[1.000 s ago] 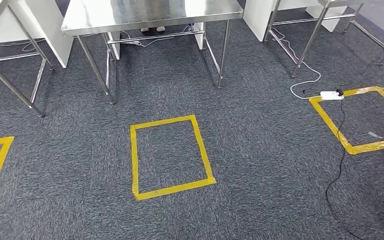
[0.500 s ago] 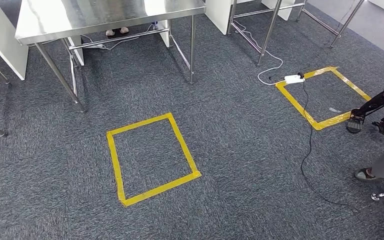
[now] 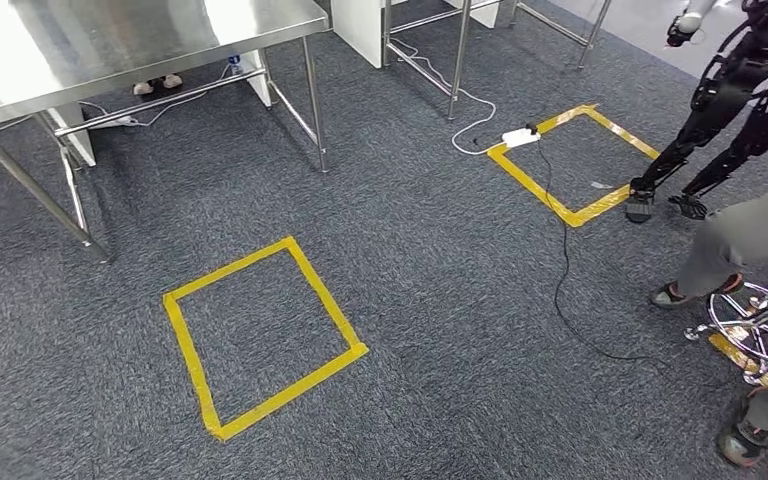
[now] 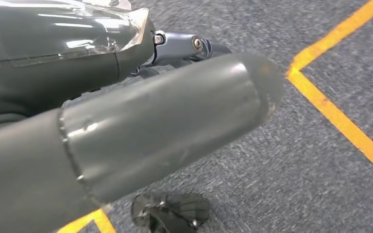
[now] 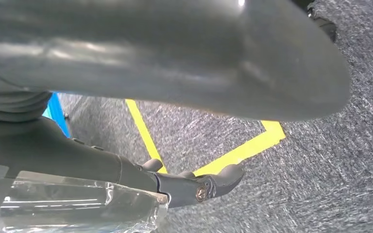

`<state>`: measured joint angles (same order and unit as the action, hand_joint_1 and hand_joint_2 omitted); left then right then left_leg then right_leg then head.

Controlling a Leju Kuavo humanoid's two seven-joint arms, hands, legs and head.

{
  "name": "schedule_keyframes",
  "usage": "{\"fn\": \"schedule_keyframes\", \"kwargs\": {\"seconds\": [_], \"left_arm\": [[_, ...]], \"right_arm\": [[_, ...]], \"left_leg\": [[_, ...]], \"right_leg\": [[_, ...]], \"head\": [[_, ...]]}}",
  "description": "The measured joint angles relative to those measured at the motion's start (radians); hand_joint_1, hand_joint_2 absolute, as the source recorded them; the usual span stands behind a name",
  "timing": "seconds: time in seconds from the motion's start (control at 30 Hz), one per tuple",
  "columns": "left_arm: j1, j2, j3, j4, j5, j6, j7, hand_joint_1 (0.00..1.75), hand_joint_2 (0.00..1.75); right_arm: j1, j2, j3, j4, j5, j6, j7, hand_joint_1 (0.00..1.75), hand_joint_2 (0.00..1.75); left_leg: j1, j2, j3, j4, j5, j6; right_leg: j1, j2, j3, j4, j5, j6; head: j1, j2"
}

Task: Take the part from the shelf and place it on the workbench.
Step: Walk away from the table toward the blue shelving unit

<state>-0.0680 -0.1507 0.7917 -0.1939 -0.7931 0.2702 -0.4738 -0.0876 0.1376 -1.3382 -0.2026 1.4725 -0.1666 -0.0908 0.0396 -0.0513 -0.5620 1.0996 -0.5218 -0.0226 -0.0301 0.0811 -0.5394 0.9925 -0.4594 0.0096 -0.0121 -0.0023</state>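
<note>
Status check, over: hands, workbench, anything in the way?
Left hand, right hand: open, empty. Steel workbench ahead-left. Cable, stool, person's legs on right.

The left hand [image 4: 175, 116] hangs over the floor, its thick thumb stretched out, dark fingers [image 4: 194, 46] beyond it. The right hand [image 5: 175, 63] hangs likewise, fingers [image 5: 218, 182] extended. Neither holds anything.

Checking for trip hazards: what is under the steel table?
Under the steel table: a white cable on carpet and a person's shoes. The tabletop hides anything farther back.
</note>
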Motion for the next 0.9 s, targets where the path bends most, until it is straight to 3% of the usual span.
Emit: {"fn": "schedule_keyframes", "kwargs": {"seconds": [0.07, 0.13, 0.17, 0.23, 0.3, 0.37, 0.4, 0.43, 0.47, 0.53, 0.57, 0.63, 0.67, 0.73, 0.8, 0.83, 0.87, 0.9], "left_arm": [[0.0, 0.0, 0.002, 0.0, 0.0, 0.0, 0.0, 0.0, 0.0], [0.0, -0.001, 0.005, 0.0, 0.001, 0.0, 0.0, 0.0, 0.0], [0.0, -0.001, 0.007, 0.0, 0.001, 0.001, 0.0, 0.0, 0.0], [-0.001, -0.002, 0.008, 0.0, 0.003, 0.001, 0.0, 0.0, 0.0], [0.001, -0.002, 0.009, 0.0, 0.003, 0.002, 0.0, 0.0, 0.0], [0.002, -0.002, 0.009, 0.0, 0.004, 0.003, 0.0, 0.0, 0.0], [0.001, -0.002, 0.009, 0.0, 0.004, 0.003, 0.0, 0.0, 0.0], [0.001, -0.002, 0.01, 0.0, 0.005, 0.004, 0.0, 0.0, 0.0], [0.0, -0.003, 0.01, 0.0, 0.006, 0.004, 0.0, 0.0, 0.0], [-0.001, -0.004, 0.011, 0.0, 0.006, 0.005, 0.0, 0.0, 0.0], [-0.002, -0.005, 0.012, 0.0, 0.007, 0.006, 0.0, 0.0, 0.0], [-0.005, -0.008, 0.015, 0.0, 0.008, 0.007, -0.001, 0.0, 0.0], [-0.006, -0.008, 0.016, 0.0, 0.008, 0.008, -0.001, 0.0, 0.0], [-0.007, -0.009, 0.018, 0.0, 0.009, 0.01, 0.0, 0.0, 0.0], [-0.004, -0.009, 0.021, 0.0, 0.009, 0.012, 0.001, 0.0, 0.0], [-0.001, -0.009, 0.023, 0.0, 0.009, 0.013, 0.002, 0.0, 0.0], [0.0, -0.009, 0.023, 0.0, 0.009, 0.013, 0.003, 0.0, 0.0], [0.001, -0.009, 0.024, 0.0, 0.01, 0.013, 0.003, 0.0, 0.0]], "right_arm": [[-0.003, 0.0, 0.0, 0.0, 0.0, 0.001, 0.0, 0.0, 0.0], [-0.003, -0.001, 0.0, 0.0, 0.001, 0.002, 0.0, 0.0, 0.0], [-0.001, -0.001, 0.0, 0.0, 0.001, 0.003, 0.0, 0.0, 0.0], [0.001, -0.002, 0.0, 0.0, 0.001, 0.004, 0.0, 0.0, 0.0], [-0.001, -0.002, 0.0, 0.0, 0.002, 0.005, -0.001, 0.0, 0.0], [-0.001, -0.002, 0.0, 0.0, 0.002, 0.006, -0.001, 0.0, 0.0], [0.0, -0.003, 0.0, 0.0, 0.002, 0.006, -0.001, 0.0, 0.0], [0.002, -0.004, 0.0, 0.0, 0.002, 0.006, -0.001, 0.0, 0.0], [0.002, -0.005, 0.0, 0.0, 0.002, 0.006, -0.001, 0.0, 0.0], [-0.001, -0.006, 0.0, 0.0, 0.004, 0.006, -0.001, 0.0, 0.0], [-0.003, -0.007, 0.0, 0.0, 0.005, 0.006, -0.001, 0.0, 0.0], [-0.003, -0.008, 0.0, 0.0, 0.008, 0.007, -0.001, 0.0, 0.0], [-0.001, -0.008, 0.0, 0.0, 0.009, 0.007, -0.001, 0.0, 0.0], [0.001, -0.008, 0.0, 0.0, 0.01, 0.007, -0.001, 0.0, 0.0], [0.0, -0.008, 0.0, 0.0, 0.012, 0.007, -0.001, 0.0, 0.0], [-0.001, -0.008, 0.0, 0.0, 0.012, 0.007, -0.001, 0.0, 0.0], [0.0, -0.007, 0.0, 0.0, 0.012, 0.007, -0.001, 0.0, 0.0], [0.001, -0.007, 0.0, 0.0, 0.012, 0.008, -0.001, 0.0, 0.0]], "left_leg": [[0.005, -0.04, 0.027, -0.066, 0.016, 0.003], [-0.004, -0.029, 0.024, -0.072, 0.015, 0.021], [-0.008, -0.015, 0.024, -0.076, 0.02, 0.032], [-0.011, 0.015, 0.024, -0.086, 0.03, 0.053], [-0.018, 0.048, 0.022, -0.088, 0.033, 0.063], [-0.026, 0.081, 0.019, -0.088, 0.033, 0.066], [-0.029, 0.095, 0.018, -0.088, 0.033, 0.066], [-0.031, 0.107, 0.018, -0.088, 0.033, 0.066], [-0.032, 0.119, 0.02, -0.088, 0.033, 0.066], [-0.036, 0.138, 0.024, -0.087, 0.031, 0.062], [-0.038, 0.147, 0.028, -0.087, 0.03, 0.058], [-0.038, 0.166, 0.034, -0.09, 0.027, 0.046], [-0.036, 0.163, 0.035, -0.087, 0.024, 0.04], [-0.031, 0.123, 0.017, -0.04, -0.014, 0.03], [-0.026, 0.069, -0.033, 0.081, -0.09, 0.022], [-0.024, 0.057, -0.062, 0.146, -0.121, 0.018], [-0.022, 0.052, -0.08, 0.187, -0.133, 0.015], [-0.018, 0.05, -0.083, 0.193, -0.123, 0.011]], "right_leg": [[0.003, 0.022, -0.016, 0.012, 0.0, 0.018], [0.003, 0.046, -0.033, 0.011, 0.007, 0.039], [0.002, 0.041, -0.042, 0.014, 0.008, 0.046], [0.004, -0.003, -0.074, 0.067, -0.019, 0.046], [0.007, -0.054, -0.136, 0.197, -0.076, 0.035], [0.008, -0.067, -0.177, 0.294, -0.109, 0.035], [0.008, -0.07, -0.169, 0.29, -0.104, 0.039], [0.009, -0.076, -0.138, 0.243, -0.086, 0.043], [0.011, -0.093, -0.092, 0.169, -0.064, 0.044], [0.02, -0.13, -0.018, 0.042, -0.032, 0.037], [0.025, -0.141, -0.004, 0.013, -0.025, 0.029], [0.033, -0.128, -0.006, 0.004, -0.018, 0.015], [0.027, -0.118, -0.004, 0.0, -0.014, 0.009], [0.014, -0.099, 0.0, -0.009, -0.001, -0.007], [0.009, -0.08, -0.003, -0.011, 0.007, -0.019], [0.009, -0.069, -0.007, -0.01, 0.009, -0.021], [0.009, -0.058, -0.008, -0.01, 0.011, -0.022], [0.009, -0.044, -0.009, -0.009, 0.012, -0.021]], "head": [[0.0, 0.0], [0.001, 0.0], [0.001, 0.0], [0.004, 0.0], [0.008, 0.0], [0.007, 0.0], [0.008, 0.0], [0.008, 0.0], [0.008, 0.0], [0.007, 0.0], [0.006, 0.0], [0.005, 0.0], [0.004, 0.0], [0.002, 0.0], [-0.001, 0.0], [-0.001, 0.0], [-0.001, 0.0], [-0.001, 0.0]]}}
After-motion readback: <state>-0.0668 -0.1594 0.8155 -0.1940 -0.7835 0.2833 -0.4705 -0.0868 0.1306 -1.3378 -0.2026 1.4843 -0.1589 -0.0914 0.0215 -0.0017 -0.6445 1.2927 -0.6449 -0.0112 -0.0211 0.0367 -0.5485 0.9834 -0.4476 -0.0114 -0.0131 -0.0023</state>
